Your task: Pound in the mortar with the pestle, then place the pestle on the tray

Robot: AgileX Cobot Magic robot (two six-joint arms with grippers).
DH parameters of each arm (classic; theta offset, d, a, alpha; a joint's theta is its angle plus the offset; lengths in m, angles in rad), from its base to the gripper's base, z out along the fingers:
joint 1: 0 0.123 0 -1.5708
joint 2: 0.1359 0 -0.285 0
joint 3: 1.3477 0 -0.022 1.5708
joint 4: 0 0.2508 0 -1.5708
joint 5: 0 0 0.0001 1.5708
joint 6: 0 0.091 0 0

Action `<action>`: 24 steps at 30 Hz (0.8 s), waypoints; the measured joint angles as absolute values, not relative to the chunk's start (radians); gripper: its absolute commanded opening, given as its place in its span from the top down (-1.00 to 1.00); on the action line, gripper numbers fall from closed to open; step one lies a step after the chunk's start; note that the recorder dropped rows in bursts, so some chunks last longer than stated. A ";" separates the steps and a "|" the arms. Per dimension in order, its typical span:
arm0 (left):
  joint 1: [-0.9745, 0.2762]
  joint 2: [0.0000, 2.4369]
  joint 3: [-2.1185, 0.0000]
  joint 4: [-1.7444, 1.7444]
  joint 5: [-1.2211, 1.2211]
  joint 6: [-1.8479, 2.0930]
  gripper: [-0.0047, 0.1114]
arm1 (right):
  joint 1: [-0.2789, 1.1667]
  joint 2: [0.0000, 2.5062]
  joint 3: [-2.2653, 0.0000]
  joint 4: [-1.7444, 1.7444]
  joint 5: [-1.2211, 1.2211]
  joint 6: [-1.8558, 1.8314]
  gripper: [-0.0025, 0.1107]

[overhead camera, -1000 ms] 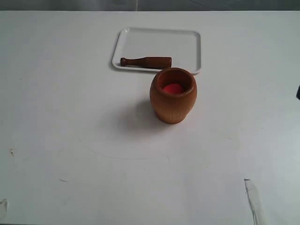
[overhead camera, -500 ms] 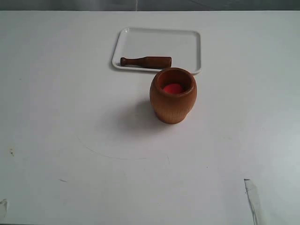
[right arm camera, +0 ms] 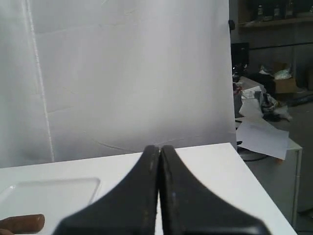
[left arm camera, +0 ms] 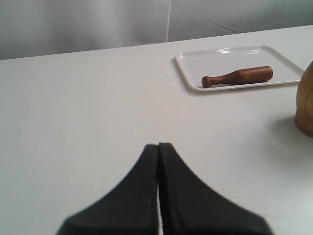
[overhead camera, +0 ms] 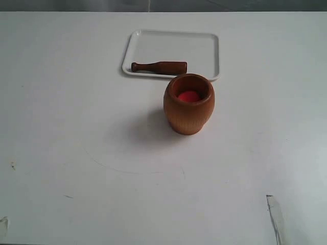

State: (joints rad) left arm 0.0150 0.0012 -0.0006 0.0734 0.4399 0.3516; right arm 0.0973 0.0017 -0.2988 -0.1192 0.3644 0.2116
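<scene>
Left gripper (left arm camera: 158, 147) and right gripper (right arm camera: 159, 149) are clenched empty, apart from pestle (overhead camera: 159, 67).

One high view, two low ones
The exterior camera looks down on the whole table (overhead camera: 61, 127); both wrist cameras sit low, and all three share the tray (overhead camera: 173, 46) and pestle (overhead camera: 159, 67).

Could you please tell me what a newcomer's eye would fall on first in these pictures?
First the mortar, upright in the middle of the table, with a red lump inside. Next the pestle, lying flat on the white tray just beyond it in the exterior view. The left gripper and right gripper are both shut, holding nothing.
</scene>
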 measured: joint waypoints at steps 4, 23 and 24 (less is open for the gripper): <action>0.015 0.001 -0.001 0.073 0.440 0.352 0.92 | 0.097 0.002 -0.229 -0.116 0.256 0.212 0.96; 0.015 0.001 -0.001 0.073 0.440 0.352 0.92 | 0.097 0.002 -0.004 -0.097 0.166 0.212 0.96; 0.015 0.001 -0.001 0.073 0.440 0.352 0.92 | 0.097 0.002 -0.004 -0.097 0.184 0.212 0.96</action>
State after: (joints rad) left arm 0.0150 0.0012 -0.0006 0.0734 0.4399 0.3516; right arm 0.0973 0.0017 -0.0041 -0.0971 0.1839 0.2116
